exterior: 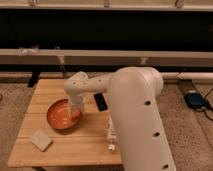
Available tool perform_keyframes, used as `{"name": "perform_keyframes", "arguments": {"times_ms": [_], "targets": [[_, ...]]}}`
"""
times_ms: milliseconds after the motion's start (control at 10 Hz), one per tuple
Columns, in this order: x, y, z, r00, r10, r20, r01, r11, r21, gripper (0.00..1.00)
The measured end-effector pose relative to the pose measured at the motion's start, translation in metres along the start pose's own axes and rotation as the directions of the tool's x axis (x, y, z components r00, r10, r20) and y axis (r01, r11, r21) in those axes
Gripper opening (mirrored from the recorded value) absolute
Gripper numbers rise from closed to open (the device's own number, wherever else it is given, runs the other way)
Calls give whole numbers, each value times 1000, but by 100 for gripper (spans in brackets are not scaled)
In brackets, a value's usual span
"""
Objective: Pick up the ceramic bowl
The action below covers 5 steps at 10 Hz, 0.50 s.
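Note:
The ceramic bowl (61,115), round, glossy orange-red with a lighter orange inside, sits on the left half of the wooden table (45,91). My white arm reaches from the right across the table. The gripper (75,111) points down at the bowl's right rim, and its tip is at or just inside that rim. A black phone-like slab (100,102) lies on the table just right of the arm's wrist.
A pale rectangular sponge-like block (41,140) lies near the table's front left corner. A small white object (111,134) lies near the front edge beside my arm. A dark low wall runs behind the table. A blue item (196,100) lies on the floor at right.

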<state>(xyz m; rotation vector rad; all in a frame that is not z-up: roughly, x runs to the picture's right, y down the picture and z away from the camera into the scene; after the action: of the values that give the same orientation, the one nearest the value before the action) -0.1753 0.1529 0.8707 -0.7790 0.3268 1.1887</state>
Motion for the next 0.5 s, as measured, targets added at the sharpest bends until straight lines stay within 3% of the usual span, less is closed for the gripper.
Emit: {"name": "perform_keyframes", "arguments": {"times_ms": [300,500], "targets": [[1,0,1,1000,7,-8,-8,1000,-18,9],[5,0,1,1000,15,-16,-15,999,-31,0]]}}
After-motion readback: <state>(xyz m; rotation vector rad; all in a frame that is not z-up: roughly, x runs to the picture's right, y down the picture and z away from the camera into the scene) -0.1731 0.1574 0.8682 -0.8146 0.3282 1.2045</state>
